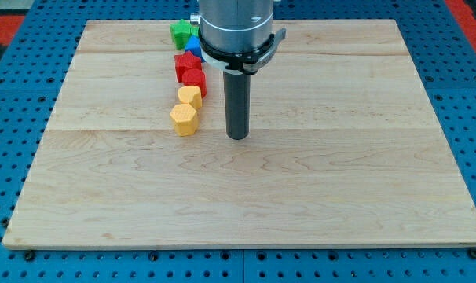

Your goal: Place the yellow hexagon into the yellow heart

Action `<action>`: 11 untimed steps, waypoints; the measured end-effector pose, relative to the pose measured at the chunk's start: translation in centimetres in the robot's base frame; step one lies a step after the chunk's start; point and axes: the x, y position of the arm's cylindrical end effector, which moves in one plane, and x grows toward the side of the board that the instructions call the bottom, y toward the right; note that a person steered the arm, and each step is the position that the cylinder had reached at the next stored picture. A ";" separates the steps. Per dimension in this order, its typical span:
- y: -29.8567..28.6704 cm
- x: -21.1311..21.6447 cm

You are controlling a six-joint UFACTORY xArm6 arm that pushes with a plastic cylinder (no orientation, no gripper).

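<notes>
The bench [104,196] is a pale wooden board lying on a blue perforated surface [2,157]; its left edge slants from the top left down to the bottom left corner, and a wide stretch of bare wood runs between that edge and the blocks. The blocks form a short column left of centre, near the view's top. At its foot is the yellow hexagon [184,119], with open wood to its left and below it. No long axis shows on it, since it looks about as wide as it is tall; one flat side faces the view's bottom. Just above it, touching or nearly so, is the yellow heart [189,96]; which way its point faces cannot be made out. Above come two red blocks [194,81] [186,64] of unclear shape, then a blue block [193,45] and a green block [180,33], partly hidden by the arm. To the right of the hexagon, near but apart from it, my tip [237,137] rests on the wood. There is no jawed end effector, only this rod, holding nothing. From there to the right edge and down to the bottom edge the board is bare.
</notes>
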 end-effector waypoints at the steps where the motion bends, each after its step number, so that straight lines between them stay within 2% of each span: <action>1: 0.0 0.0; 3: -2.8 2.4; 4: -6.1 0.3; 5: -7.4 2.7; 6: -13.0 0.0; 7: -12.7 -3.1; 8: -10.5 -2.2; 11: -9.3 1.1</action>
